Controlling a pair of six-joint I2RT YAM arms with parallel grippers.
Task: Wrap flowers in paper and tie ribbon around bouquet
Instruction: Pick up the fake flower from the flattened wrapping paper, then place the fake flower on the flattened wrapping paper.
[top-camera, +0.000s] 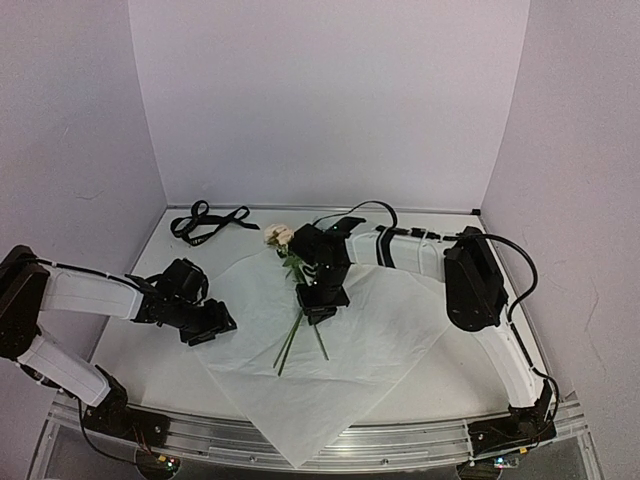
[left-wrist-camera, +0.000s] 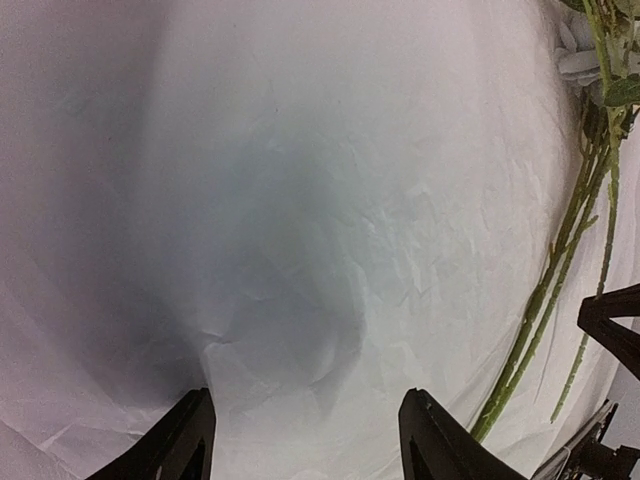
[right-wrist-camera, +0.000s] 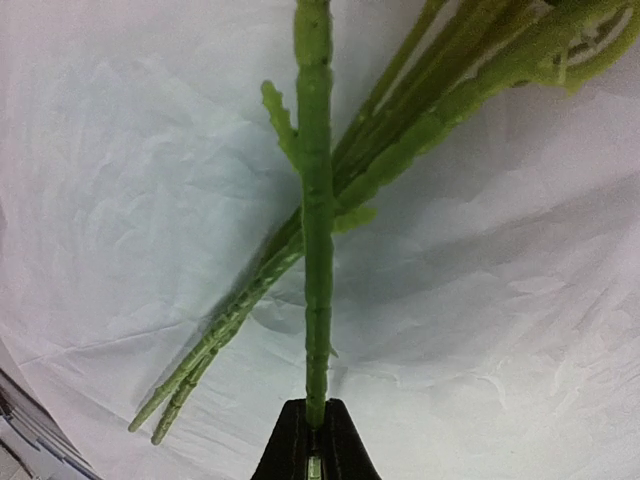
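Observation:
The white paper (top-camera: 380, 330) lies spread on the table like a diamond. The flowers (top-camera: 282, 238) lie across its upper middle, blooms toward the back and green stems (top-camera: 295, 335) fanning toward me. My right gripper (top-camera: 320, 303) sits over the stems. In the right wrist view it (right-wrist-camera: 315, 412) is shut on one green stem (right-wrist-camera: 316, 200), while the other stems (right-wrist-camera: 230, 330) lie loose on the paper (right-wrist-camera: 500, 330). My left gripper (top-camera: 214, 330) is at the paper's left edge. It (left-wrist-camera: 310, 425) stands open above the crumpled paper (left-wrist-camera: 330, 200), nothing between its fingers. The black ribbon (top-camera: 205, 222) lies at the back left.
White walls close in the table on three sides. A metal rail (top-camera: 400, 440) runs along the near edge, and the paper's front corner hangs over it. In the left wrist view the stems (left-wrist-camera: 560, 270) and part of the right gripper (left-wrist-camera: 612, 322) show at the right.

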